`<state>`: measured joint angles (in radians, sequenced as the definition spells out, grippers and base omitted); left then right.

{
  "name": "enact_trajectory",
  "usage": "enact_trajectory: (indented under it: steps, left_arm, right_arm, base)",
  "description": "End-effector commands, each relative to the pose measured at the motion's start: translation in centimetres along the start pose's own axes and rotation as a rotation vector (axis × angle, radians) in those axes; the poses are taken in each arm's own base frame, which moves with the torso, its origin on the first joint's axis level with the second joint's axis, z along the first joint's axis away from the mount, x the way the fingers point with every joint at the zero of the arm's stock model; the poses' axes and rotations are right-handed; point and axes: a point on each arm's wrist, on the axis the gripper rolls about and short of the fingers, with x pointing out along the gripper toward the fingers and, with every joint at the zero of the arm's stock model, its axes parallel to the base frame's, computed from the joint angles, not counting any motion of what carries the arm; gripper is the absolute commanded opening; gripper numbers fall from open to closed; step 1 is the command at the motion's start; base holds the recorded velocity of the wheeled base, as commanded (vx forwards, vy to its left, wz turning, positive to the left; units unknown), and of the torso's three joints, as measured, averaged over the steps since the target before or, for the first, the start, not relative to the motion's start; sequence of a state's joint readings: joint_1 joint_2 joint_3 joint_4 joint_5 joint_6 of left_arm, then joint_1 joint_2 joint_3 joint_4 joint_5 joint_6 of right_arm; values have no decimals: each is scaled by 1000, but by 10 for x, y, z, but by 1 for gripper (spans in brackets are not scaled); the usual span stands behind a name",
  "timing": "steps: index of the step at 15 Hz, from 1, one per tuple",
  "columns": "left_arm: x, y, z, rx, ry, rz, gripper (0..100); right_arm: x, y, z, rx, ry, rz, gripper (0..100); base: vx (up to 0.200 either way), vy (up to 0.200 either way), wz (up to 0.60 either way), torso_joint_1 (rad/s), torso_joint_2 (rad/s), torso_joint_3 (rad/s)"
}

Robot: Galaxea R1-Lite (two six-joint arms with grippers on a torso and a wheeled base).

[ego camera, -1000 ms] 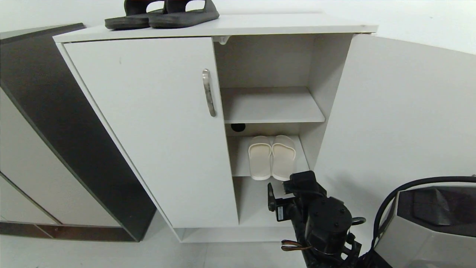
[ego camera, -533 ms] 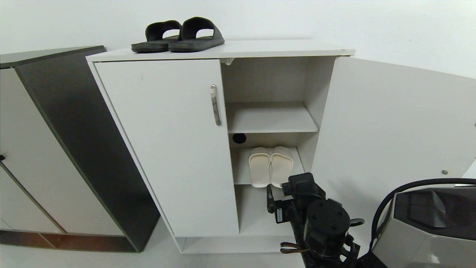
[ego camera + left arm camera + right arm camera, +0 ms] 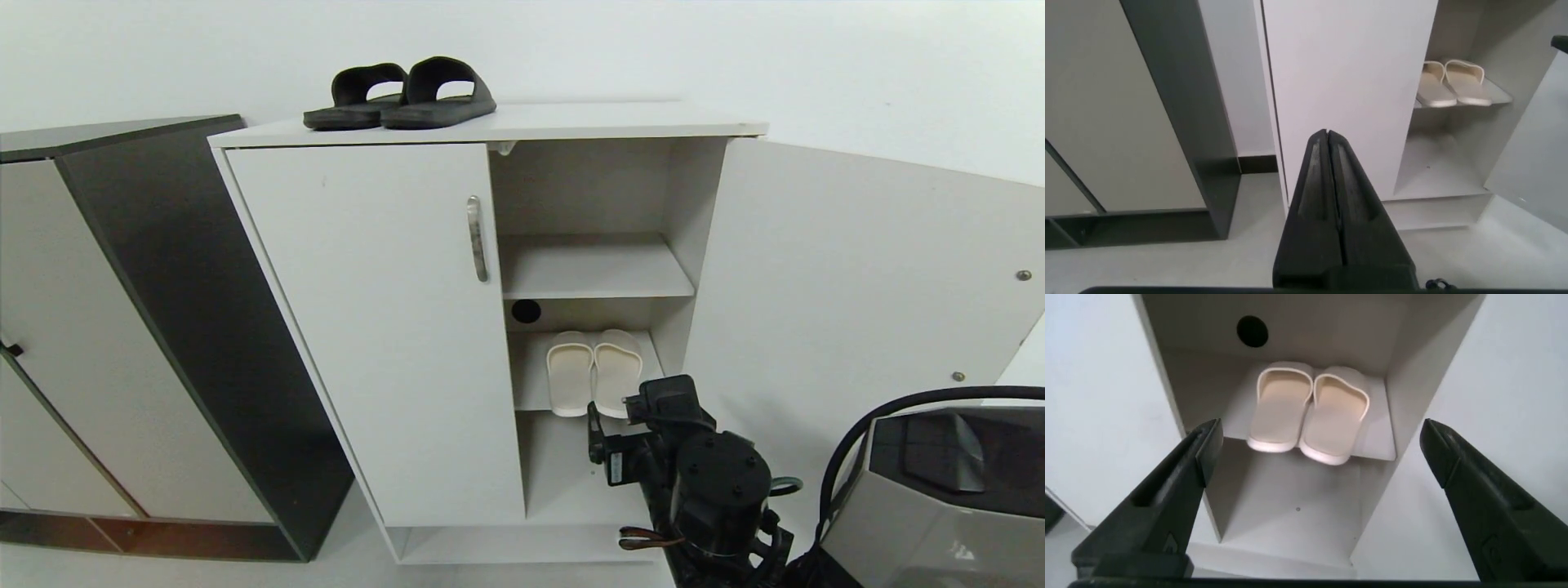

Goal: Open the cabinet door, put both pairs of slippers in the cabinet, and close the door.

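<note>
View drawn back, nothing moved | white pair [image 3: 593, 371] shelved, black pair [image 3: 400, 94] atop cabinet [image 3: 612, 122] next | right end effector [image 3: 1319, 441] apart, left end effector [image 3: 1327, 135] together.

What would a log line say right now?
right door open | white slippers on lower shelf | black slippers on cabinet top | left jaws shut | right jaws open
</note>
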<state>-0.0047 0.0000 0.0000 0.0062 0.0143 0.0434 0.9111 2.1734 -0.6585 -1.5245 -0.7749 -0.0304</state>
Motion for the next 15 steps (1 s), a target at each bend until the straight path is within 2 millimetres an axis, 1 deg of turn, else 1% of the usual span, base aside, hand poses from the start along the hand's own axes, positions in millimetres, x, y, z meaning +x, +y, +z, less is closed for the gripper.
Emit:
enact_trajectory:
  steps: [1,2,6,10,15]
  left_arm:
    - [0,0,0,0,1,0,0]
    - [0,0,0,1,0,1,0]
    - [0,0,0,0,0,1,0]
    - [0,0,0,0,2,1,0]
    - [0,0,0,0,0,1,0]
  right_arm:
    - [0,0,0,1,-1,0,100]
    - [0,-1,0,-2,1,0,100]
    - [-1,-7,-6,-22,22,0,100]
    - [-3,-9,-5,-23,22,10,100]
    - [-8,-15,-10,-36,36,54,100]
  base:
    - [0,0,0,0,0,0]
    - [0,0,0,0,0,0]
    - [0,200,0,4,1,10]
    - [0,200,0,0,6,2]
    - [0,200,0,2,2,3]
